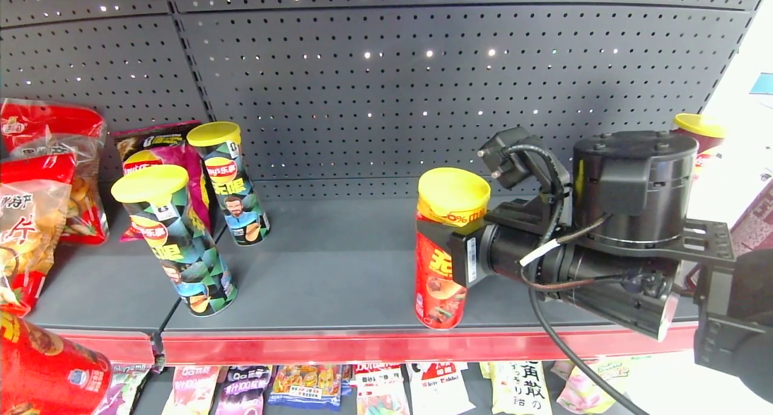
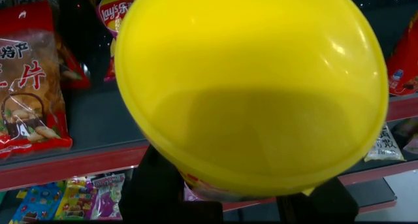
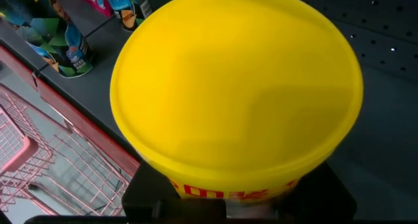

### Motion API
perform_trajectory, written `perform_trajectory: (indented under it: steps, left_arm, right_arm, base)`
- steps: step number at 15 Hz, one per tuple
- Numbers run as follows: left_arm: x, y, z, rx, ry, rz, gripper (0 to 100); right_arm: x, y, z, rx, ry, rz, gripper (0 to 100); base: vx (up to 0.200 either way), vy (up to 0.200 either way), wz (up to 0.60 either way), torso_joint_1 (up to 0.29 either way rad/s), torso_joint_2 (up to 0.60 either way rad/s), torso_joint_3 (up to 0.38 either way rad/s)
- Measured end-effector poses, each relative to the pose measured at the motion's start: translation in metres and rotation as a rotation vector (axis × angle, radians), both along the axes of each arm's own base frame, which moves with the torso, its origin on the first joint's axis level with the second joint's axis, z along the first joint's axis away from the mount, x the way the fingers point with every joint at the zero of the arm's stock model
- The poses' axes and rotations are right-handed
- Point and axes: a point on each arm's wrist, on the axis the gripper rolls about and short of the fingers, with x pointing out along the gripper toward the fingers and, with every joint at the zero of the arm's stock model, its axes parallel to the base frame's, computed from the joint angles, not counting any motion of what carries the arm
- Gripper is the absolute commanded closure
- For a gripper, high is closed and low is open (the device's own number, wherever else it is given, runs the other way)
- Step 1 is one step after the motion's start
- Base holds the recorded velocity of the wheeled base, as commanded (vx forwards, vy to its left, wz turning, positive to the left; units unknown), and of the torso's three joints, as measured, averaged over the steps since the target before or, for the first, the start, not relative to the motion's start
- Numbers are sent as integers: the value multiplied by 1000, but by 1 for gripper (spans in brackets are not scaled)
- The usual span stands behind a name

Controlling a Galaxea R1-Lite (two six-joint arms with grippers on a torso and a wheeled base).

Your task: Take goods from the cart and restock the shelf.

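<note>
A red chip can point(image 1: 439, 255) with a yellow lid stands upright near the front edge of the grey shelf point(image 1: 338, 264). My right gripper point(image 1: 454, 253) is shut on its side from the right. In the right wrist view its yellow lid point(image 3: 235, 100) sits above my right gripper point(image 3: 238, 201). A second red chip can point(image 1: 42, 366) shows at the lower left, below shelf level. The left wrist view looks onto that can's yellow lid point(image 2: 251, 87), with my left gripper point(image 2: 235, 204) shut around the can body beneath it.
Two green-and-black cans point(image 1: 175, 240) point(image 1: 232, 182) stand at the shelf's left, with a purple bag point(image 1: 163, 152) and red snack bags point(image 1: 36, 209) beside them. Another can point(image 1: 700, 137) stands far right. Bare shelf lies mid-way. The pink cart point(image 3: 52, 165) is below. Snack packets point(image 1: 362, 391) fill the lower shelf.
</note>
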Motion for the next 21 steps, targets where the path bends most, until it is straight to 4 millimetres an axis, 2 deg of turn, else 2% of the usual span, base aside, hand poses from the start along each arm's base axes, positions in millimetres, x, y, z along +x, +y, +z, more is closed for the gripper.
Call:
perform_trajectory:
  steps: [9,10,16,21]
  left_arm:
    - [0,0,-2,1,8,-1,100]
    - [0,0,-2,1,7,-1,100]
    - [0,0,-2,0,5,-1,100]
    - [0,0,-3,0,7,-1,100]
  right_arm:
    - [0,-1,-1,-14,-4,3,100]
    - [0,-1,-1,-15,-5,3,0]
    - [-1,-1,0,-16,-5,1,0]
    - [-9,-10,3,-10,-14,0,0]
  base:
    - [0,0,0,0,0,0]
    - [0,0,0,0,0,0]
    - [0,0,0,0,0,0]
    - [0,0,0,0,0,0]
